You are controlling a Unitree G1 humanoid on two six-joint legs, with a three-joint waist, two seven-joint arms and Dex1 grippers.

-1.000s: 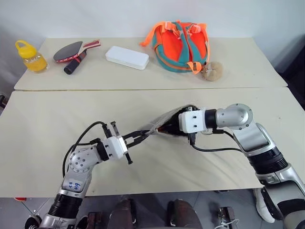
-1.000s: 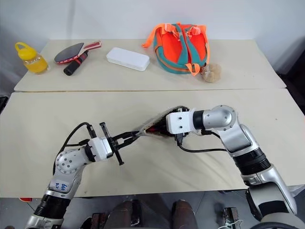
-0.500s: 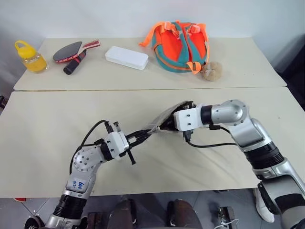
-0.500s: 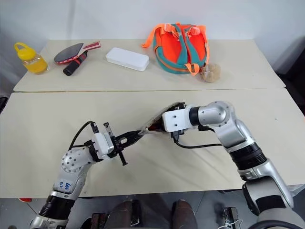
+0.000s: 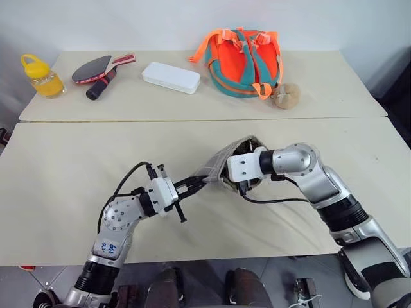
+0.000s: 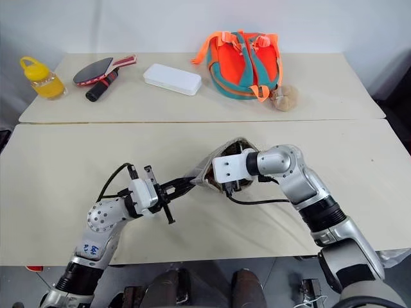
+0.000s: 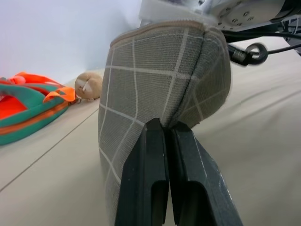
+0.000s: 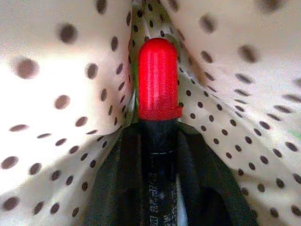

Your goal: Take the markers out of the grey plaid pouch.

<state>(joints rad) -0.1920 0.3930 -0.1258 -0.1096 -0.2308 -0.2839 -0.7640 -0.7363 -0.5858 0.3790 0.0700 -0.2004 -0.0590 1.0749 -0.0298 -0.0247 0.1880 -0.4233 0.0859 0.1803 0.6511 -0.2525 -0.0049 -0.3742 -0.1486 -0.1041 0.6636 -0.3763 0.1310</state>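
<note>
L pincer [image 7: 167, 155] clamped on grey plaid pouch [image 5: 218, 165] corner, lifted well above tabletop [image 5: 64, 167]; R pincer [image 8: 157, 155] inside, fingers closed round red-black marker [image 8: 157, 80] — extraction step, next prob. draw it straight out w/o slipping.

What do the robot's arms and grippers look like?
Both arms are silver-grey metal with black bands and round joints. Each ends in a white block carrying a gripper with two slim black fingers: left gripper, right gripper. Black cables loop beside each wrist. The left arm has a white sticker with blue writing.
</note>
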